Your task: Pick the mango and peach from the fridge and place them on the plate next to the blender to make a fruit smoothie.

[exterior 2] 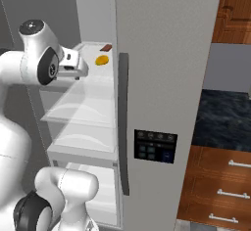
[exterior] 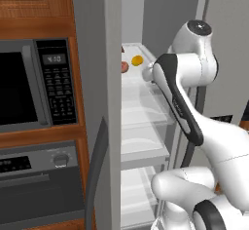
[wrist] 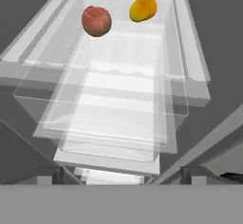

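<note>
The hand (wrist: 121, 173) hovers empty before the open fridge (exterior 2: 162, 78), its fingertips set wide. Beyond it on the top glass shelf (wrist: 118, 52) sit the peach (wrist: 97, 21) and, just beside it, the mango (wrist: 143, 9). The microwave (exterior: 36, 85) clock seems to read 4:10.

The fridge (exterior: 99, 102) is grey outside and white inside, with clear glass shelves (wrist: 114, 104), and its door carries a dark control panel (exterior 2: 155, 146). The mango (wrist: 143, 9) is yellow-orange, the peach (wrist: 97, 21) reddish-pink with paler patches. A small block (exterior 2: 106, 47) behind them is dark brown. The microwave (exterior: 34, 84) and the oven (exterior: 39, 180) are black (their surround is brown wood). The arm (exterior: 194, 102) is white with dark joints.
</note>
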